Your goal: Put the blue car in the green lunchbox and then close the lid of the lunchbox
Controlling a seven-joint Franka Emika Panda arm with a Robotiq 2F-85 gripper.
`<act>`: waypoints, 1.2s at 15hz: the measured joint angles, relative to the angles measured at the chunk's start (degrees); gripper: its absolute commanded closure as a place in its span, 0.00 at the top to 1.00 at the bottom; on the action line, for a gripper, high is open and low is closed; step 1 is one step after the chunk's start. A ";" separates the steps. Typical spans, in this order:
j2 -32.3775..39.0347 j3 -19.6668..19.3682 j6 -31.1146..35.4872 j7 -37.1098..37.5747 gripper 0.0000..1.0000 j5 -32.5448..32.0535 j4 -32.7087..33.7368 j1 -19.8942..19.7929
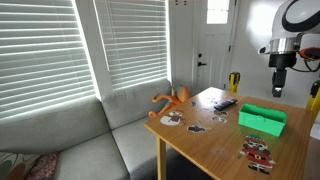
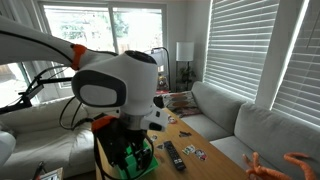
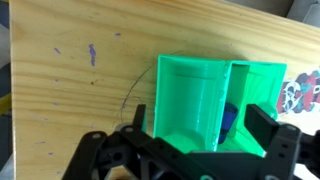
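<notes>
1. An orange toy (image 1: 172,98) and a dark remote (image 1: 224,103) lie on the wooden table (image 1: 200,145).
2. The green lunchbox (image 3: 190,90) stands open; the blue shape inside is probably the blue car (image 3: 230,118).
3. The gripper (image 3: 190,142) hangs above it, jaws spread and empty.
4. Picture cards (image 3: 300,92) lie beside the box.

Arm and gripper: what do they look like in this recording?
The white robot arm has glossy rounded shells, a grey round joint cap and an orange band. Black cables run beside it. The matte black gripper has angular linked fingers.
</notes>
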 measured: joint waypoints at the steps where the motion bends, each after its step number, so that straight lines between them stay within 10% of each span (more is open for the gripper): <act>1: 0.00 0.00 0.00 0.00 1.00 0.00 0.00 0.00; 18: 9.38 -5.79 -6.20 -31.93 1.00 18.17 1.84 -3.34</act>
